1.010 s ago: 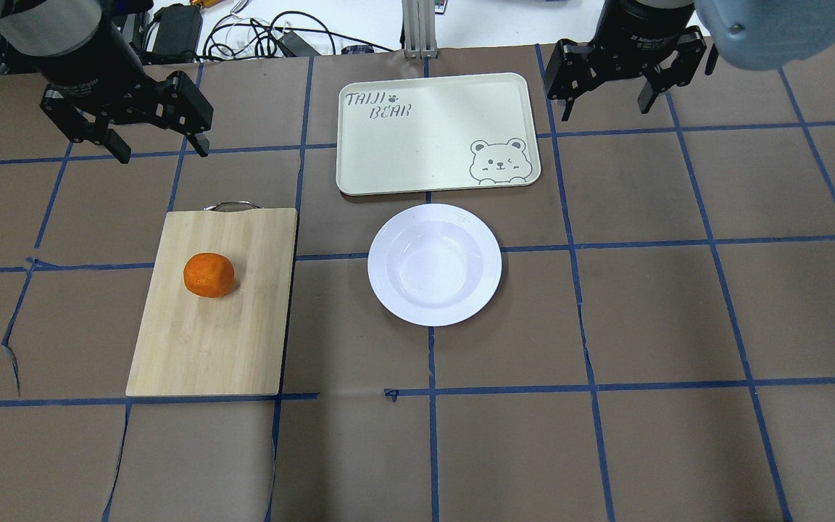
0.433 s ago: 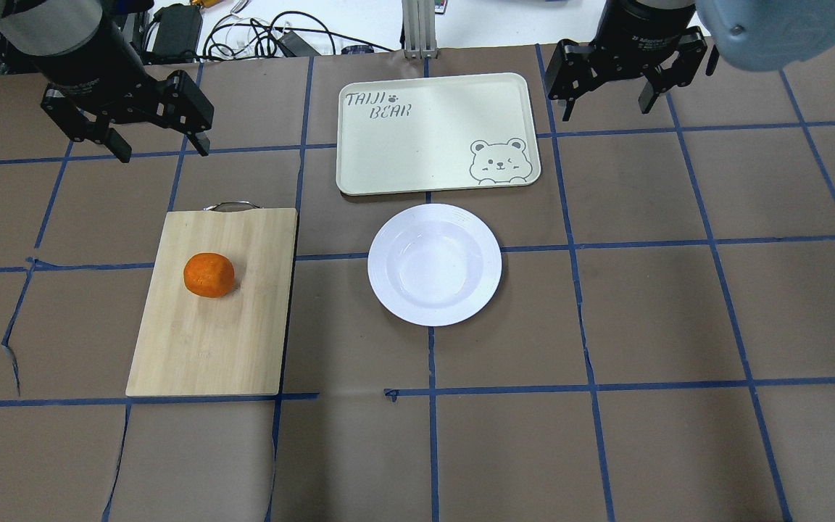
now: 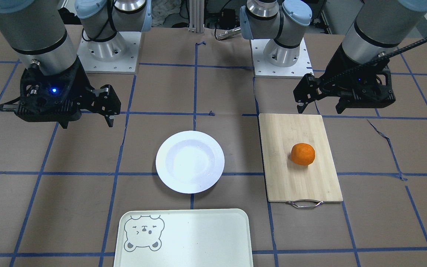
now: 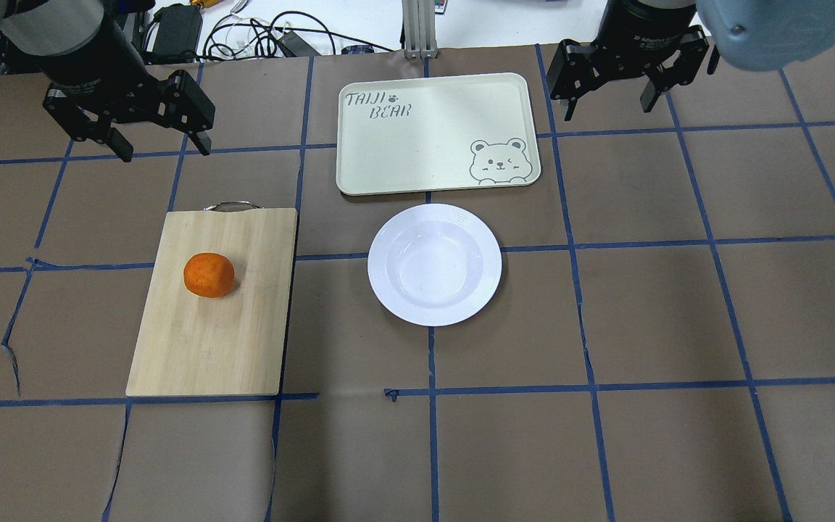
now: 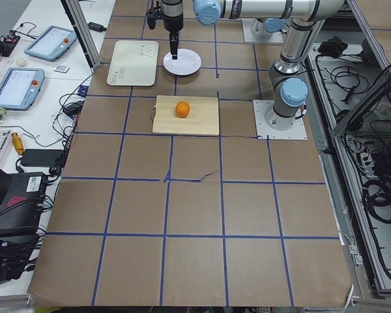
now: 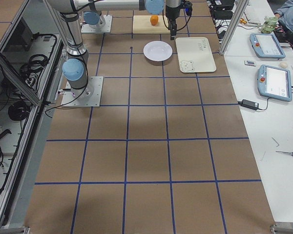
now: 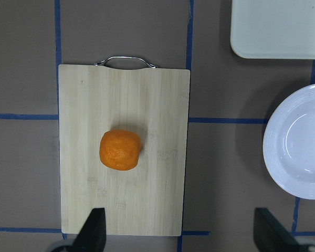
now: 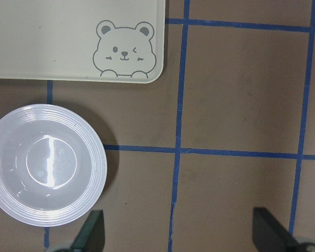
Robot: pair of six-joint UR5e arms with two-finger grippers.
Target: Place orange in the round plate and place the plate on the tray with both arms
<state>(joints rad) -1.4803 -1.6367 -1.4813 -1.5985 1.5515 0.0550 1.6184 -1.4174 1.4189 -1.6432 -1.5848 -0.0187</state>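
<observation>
Front-facing view: the left gripper (image 3: 321, 109) hangs above the table (image 3: 50, 193), to the robot's left of the plate (image 3: 161, 162) and nearer the base. It points straight down, jaws spread wide, holding nothing. The right gripper (image 3: 87, 124) hangs on the plate's other side, also pointing down, wide open and empty, with a blue light glowing on its body. The orange (image 3: 303, 154) sits on a wooden board (image 3: 291, 185) to the robot's left of the plate, and board and plate are apart. The tray (image 3: 206, 237) lies beyond the plate from the robot, close to it but not touching.

Overhead view: the tray reads "TAIJI BEAR" with a paw print. A grey bear face fills the tray corner nearest the plate, on the robot's right. White lettering on the right wrist is too small to read. The table is covered in brown paper gridded with blue tape. Black cables (image 4: 258, 36) lie past the tray.

Left side view: tablets (image 5: 50, 43) rest on a white bench past the tray.

Right side view: scissors (image 6: 292, 154) lie on that bench, well away from the plate.

Left wrist view: the fingers (image 7: 94, 233) stand far apart over the board's near edge, with the orange beyond them.

Right wrist view: wide-set fingers (image 8: 92, 231), with the empty plate just outside them.
</observation>
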